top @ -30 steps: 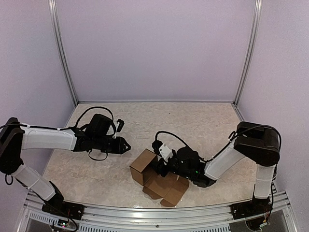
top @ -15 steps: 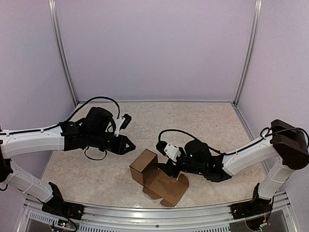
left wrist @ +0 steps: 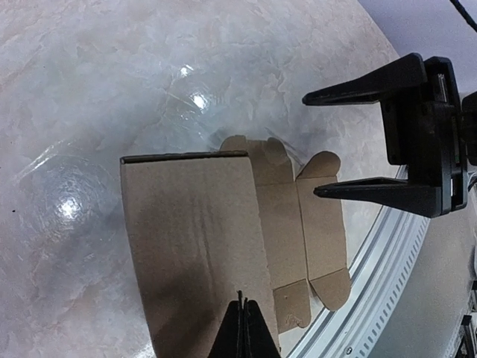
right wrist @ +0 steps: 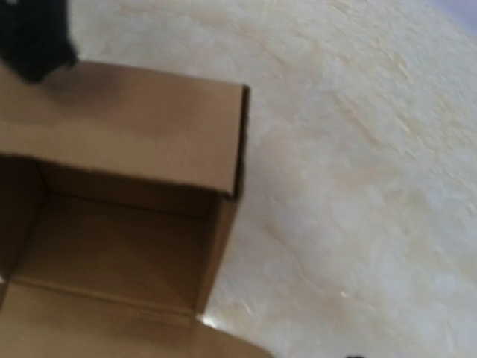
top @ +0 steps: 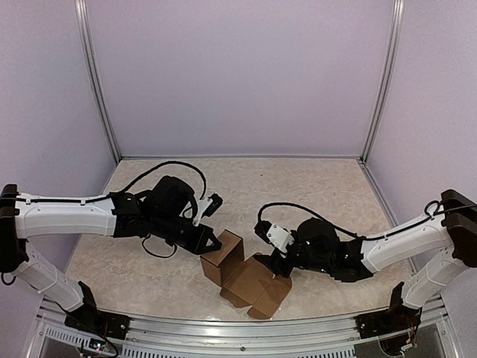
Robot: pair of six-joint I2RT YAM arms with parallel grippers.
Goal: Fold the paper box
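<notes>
Brown matte cardboard paper box (top: 242, 277) sits near the table's front edge, between the two claws. It is part-folded: one end stands up as a square open-sided shell with crisp creased corners, and the rest lies flat as panels with rounded tabs, spread toward the ribbed aluminium rail (top: 223, 328).

Beige marbled tabletop (top: 313, 186) is glossy, with light glare spots in the left wrist view.

Left gripper (top: 217, 244), black plastic, is clenched: the tapered fingers (left wrist: 240, 328) are pressed into one point with nothing between them. The tip is over the shell's top panel; can't tell if it touches.

Right gripper (top: 268, 262) has slim black fingers spread wide, grasping nothing, just beside the flat tabbed flaps.

Right wrist view is blurry: smooth inner walls of the shell, dark blob at the far corner.
</notes>
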